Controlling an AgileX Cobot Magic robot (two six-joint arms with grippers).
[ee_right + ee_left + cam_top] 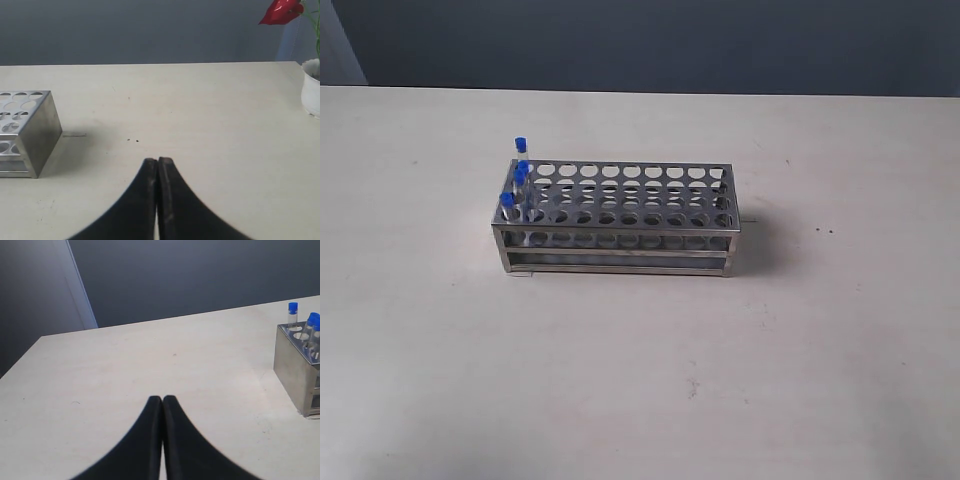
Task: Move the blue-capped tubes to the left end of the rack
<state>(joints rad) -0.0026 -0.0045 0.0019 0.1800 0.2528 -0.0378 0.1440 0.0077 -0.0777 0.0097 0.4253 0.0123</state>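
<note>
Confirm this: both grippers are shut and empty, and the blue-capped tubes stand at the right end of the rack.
Not right. The blue-capped tubes stand at the left end of the rack, not the right; the exterior view shows this, with only empty holes at the right end. The rest holds: the left gripper and the right gripper are both shut and empty.

1 rack (pixel 620 215) on the table (pixel 640 380) near its middle, long side running left to right, 4 tubes (pixel 523 170) upright in holes at its left end, 1 nearest, 1 farthest
</note>
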